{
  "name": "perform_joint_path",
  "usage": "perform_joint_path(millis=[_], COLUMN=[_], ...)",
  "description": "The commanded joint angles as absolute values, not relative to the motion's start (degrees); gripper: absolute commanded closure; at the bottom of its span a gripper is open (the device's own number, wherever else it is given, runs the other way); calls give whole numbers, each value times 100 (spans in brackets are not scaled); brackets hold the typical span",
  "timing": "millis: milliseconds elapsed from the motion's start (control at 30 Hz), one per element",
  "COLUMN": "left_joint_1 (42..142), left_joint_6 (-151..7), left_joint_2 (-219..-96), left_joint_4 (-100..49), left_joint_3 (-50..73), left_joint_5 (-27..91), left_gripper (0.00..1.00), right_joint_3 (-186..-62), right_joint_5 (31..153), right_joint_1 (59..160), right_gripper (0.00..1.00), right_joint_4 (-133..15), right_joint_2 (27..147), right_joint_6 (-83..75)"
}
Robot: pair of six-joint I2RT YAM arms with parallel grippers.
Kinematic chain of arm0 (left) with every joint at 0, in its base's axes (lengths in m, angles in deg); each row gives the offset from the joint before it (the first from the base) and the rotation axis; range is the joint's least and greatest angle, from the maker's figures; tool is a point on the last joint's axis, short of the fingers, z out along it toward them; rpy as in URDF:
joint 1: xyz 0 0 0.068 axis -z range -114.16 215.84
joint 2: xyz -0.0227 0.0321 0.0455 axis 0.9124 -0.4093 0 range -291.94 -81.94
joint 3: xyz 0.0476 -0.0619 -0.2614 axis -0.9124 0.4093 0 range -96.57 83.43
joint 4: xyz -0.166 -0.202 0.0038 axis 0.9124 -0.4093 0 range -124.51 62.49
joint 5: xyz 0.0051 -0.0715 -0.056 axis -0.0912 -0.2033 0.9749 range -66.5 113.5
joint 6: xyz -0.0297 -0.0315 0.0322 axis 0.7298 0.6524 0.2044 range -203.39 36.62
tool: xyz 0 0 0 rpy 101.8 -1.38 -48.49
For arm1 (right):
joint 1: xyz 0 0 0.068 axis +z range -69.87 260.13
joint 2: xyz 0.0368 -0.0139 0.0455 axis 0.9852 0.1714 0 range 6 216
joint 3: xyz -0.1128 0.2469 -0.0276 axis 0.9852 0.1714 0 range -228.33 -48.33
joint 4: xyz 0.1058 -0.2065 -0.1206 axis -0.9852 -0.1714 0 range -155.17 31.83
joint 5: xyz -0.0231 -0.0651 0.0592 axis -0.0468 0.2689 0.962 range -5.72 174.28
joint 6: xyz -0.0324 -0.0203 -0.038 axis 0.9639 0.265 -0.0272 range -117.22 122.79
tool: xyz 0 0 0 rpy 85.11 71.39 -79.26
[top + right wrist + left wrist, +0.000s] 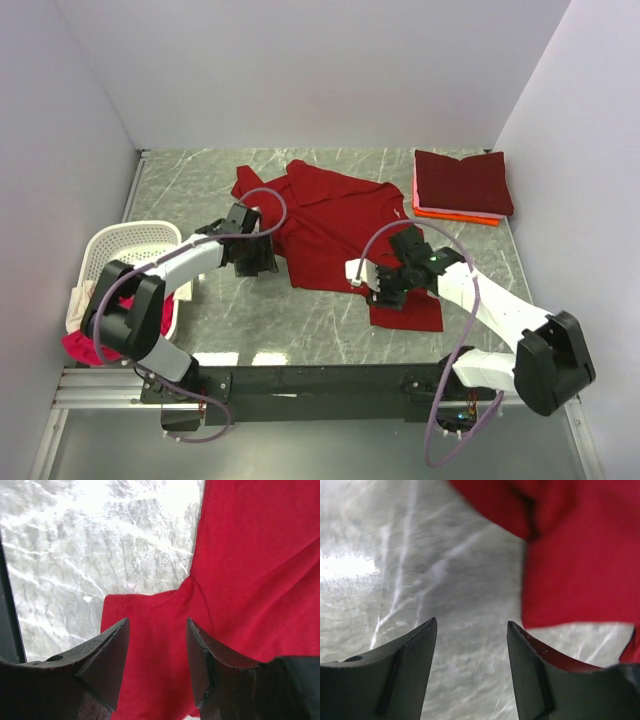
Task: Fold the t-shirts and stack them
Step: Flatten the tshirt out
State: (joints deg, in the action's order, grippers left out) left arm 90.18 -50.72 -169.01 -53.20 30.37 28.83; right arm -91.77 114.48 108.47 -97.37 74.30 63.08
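A large dark red t-shirt (335, 225) lies spread and partly rumpled on the marble table (200, 180). My left gripper (258, 262) sits at the shirt's left edge, open. In the left wrist view this gripper (472, 625) has only bare marble between its fingers, with the red shirt (580, 555) up and to the right. My right gripper (385, 290) is open over the shirt's near right sleeve. The right wrist view shows that gripper (157, 622) hovering above the red sleeve (145, 605), holding nothing. A folded maroon t-shirt (462, 182) rests on a folded orange one (450, 214) at the back right.
A white lattice basket (130, 250) stands at the left wall, with a cream t-shirt (76, 300) and a magenta-pink t-shirt (80, 345) hanging over its near side. White walls close in the table on three sides. The arms' base rail (320, 380) runs along the near edge.
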Motion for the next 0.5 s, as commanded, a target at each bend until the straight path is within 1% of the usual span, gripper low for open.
perform_joint_path(millis=[0,133,300,367,467], left_joint_1=[8931,8922,8922,8922,8913], left_joint_6=[-3928,-3496,-3215,-3136,-2986], left_joint_2=[-16983,-17474,-18160,-18397,-18643], left_joint_4=[-4132,-3770,-3743,-3849,-4147], left_joint_3=[3245,3149,2754,2551,2340], left_joint_5=[2667,2474,2368,2009,1543], left_gripper=[36,36,35,35,38], right_joint_3=[-9079,-8667,-8595,-8577,-8525], right_joint_5=[10995,10705,10468,10458,10450], right_joint_1=[11036,11387,11616,11678,11766], right_gripper=[44,44,44,44,44], right_joint_4=[-9279,-9096,-9016,-9007,-8990], right_joint_2=[7605,7553,7842,7957,7983], right_joint_6=[5640,5693,5631,5640,5631])
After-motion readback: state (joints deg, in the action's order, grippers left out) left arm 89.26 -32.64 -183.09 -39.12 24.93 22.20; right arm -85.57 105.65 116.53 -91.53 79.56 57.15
